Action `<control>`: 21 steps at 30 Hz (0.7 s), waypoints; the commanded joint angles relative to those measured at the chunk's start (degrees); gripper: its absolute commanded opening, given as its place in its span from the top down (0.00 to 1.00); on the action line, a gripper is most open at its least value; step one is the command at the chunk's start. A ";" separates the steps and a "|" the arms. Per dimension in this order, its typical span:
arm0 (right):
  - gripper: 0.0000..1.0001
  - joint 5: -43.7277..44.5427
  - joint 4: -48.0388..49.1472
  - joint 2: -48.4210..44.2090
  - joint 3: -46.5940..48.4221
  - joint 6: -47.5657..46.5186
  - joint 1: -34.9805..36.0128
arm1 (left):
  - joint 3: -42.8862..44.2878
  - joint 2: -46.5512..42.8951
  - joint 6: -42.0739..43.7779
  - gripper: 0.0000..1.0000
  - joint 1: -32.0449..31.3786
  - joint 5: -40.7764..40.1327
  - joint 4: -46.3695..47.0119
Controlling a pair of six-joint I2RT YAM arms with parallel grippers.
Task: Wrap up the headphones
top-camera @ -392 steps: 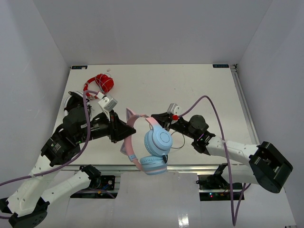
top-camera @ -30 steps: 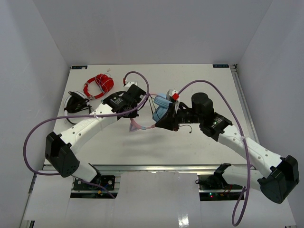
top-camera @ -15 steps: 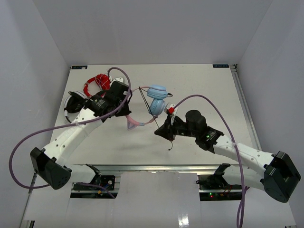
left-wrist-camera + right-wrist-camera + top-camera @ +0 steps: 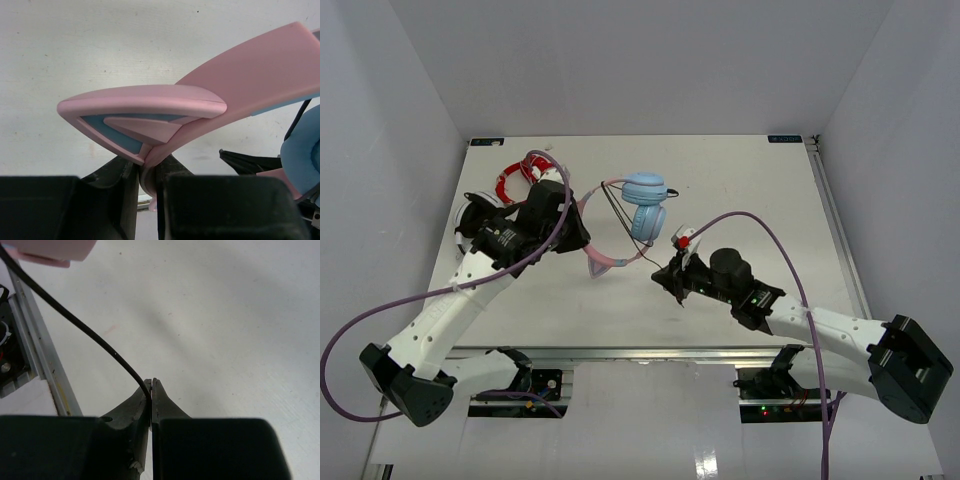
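Watching from the left side, the red coiled bundle and the black-and-white headset lie untouched near the tabletop's left edge, partly behind the arm. The left arm's fingers are clenched on the pink headband just under a cat ear. Over the last second that arm has drawn back leftward, carrying the headphones to the middle of the tabletop, toward the back. The thin dark cable now runs taut from the earcups to the right arm's fingers, which are pinched shut on it nearer the front. I'd judge a fresh length is ready to wind on. No brand shows. A small label at the far edge is too small to read.
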 commanded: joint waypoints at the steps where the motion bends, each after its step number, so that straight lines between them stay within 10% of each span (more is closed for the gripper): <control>1: 0.92 6.96 4.94 -0.87 -1.18 -1.85 0.19 | 0.20 -4.14 -1.60 1.00 0.33 2.39 3.54; 21: 0.82 6.80 15.62 6.45 -3.42 -3.39 0.19 | 2.13 -4.44 -1.02 1.00 0.33 5.24 2.22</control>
